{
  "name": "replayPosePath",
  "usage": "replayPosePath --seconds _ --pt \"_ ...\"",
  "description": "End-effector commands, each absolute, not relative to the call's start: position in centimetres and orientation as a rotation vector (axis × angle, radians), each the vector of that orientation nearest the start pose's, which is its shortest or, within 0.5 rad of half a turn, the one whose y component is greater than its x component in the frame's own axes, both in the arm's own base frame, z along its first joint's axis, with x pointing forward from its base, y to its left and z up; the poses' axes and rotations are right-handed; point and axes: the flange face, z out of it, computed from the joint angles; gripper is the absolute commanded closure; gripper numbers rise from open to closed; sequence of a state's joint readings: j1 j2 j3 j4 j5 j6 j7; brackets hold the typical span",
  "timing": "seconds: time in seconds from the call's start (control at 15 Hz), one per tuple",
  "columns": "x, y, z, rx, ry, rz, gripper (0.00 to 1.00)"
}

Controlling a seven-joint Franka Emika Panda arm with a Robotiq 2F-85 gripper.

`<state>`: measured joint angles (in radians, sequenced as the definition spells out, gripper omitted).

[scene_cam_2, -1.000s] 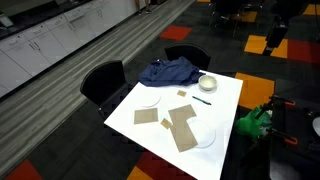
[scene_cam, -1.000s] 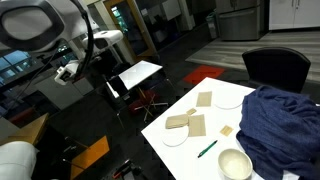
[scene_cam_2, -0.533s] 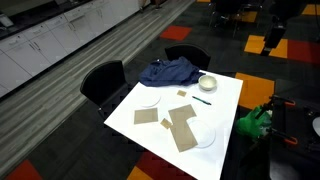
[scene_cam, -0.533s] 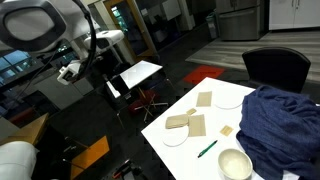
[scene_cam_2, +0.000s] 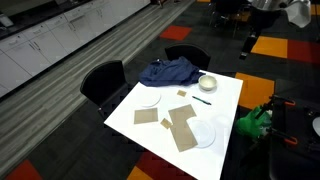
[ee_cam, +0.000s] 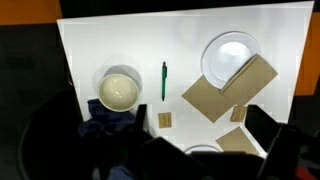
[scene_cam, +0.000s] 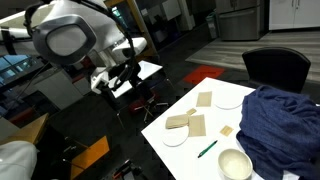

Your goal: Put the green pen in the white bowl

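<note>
Right now the gripper point(scene_cam: 110, 78) hangs well away from the table point(ee_cam: 120, 40), and its jaws look wide apart with nothing in them. The green pen point(ee_cam: 164, 81) lies flat near the table's edge, just beside the white bowl point(ee_cam: 119, 90) in the corner. I think the gripper should come down over the pen's middle, with its jaws across it.

The glossy white robot arm point(scene_cam: 70, 30) is built of fat, rounded shell segments. Its large joint housing carries a round grey end cap point(scene_cam: 63, 41) ringed in dark grey. Toward the wrist the shells give way to black wrist hardware point(scene_cam: 120, 72). The black pincer point(ee_cam: 160, 155) shows in the wrist view only as dark, blurred shapes.
</note>
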<state>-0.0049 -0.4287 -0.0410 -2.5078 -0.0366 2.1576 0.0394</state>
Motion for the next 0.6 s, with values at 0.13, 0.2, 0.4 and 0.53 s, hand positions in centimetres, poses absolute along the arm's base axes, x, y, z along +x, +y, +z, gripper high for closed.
replayPosePath --seconds 0.13,0.2,0.4,0.53 --pt "44.1 -6.3 38.3 -3.148 0.144 -0.146 0.00" --pt "44.4 -6.9 37.3 -3.151 0.154 -0.141 0.00" --pt "45.2 -8.6 33.9 -3.159 0.127 -0.098 0.00" --pt "45.5 -9.3 31.5 -3.167 0.090 -0.047 0.00"
